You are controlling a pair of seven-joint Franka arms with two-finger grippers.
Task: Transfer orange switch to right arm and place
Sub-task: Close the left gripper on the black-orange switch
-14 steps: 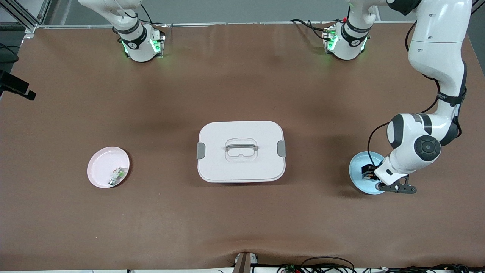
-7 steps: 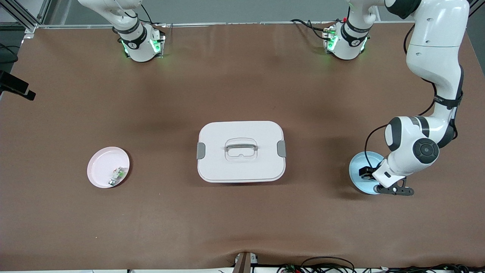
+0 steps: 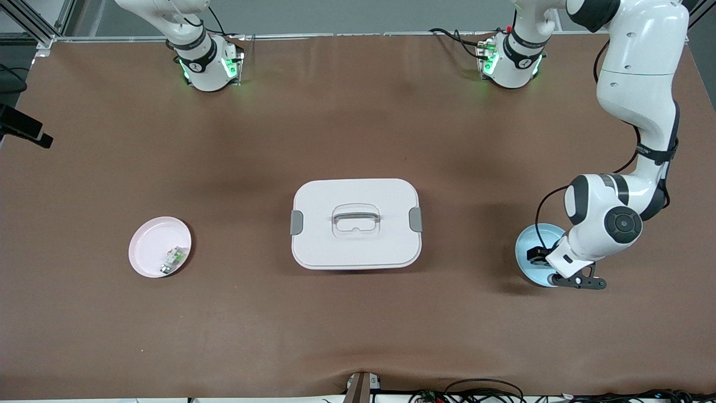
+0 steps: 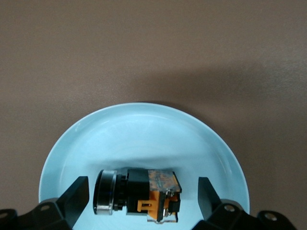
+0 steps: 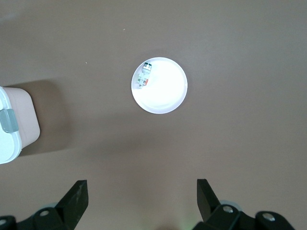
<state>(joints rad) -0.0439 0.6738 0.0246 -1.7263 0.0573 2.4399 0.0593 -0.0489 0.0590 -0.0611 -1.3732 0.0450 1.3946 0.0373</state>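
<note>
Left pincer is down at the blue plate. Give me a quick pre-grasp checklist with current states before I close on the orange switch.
1. Small black-and-orange switch lies on its side in the round light-blue plate: ok.
2. Left pincer open, one finger at each end of the switch: ok.
3. Fingers touching the switch or apart from it: apart.
4. Nothing else in the blue plate to snag: ok.
5. Right pincer open, waiting high over the table behind the round pink plate: ok.
6. Pink plate already holds a small whitish-and-green part near its rim; bare room remains: ok.
</note>
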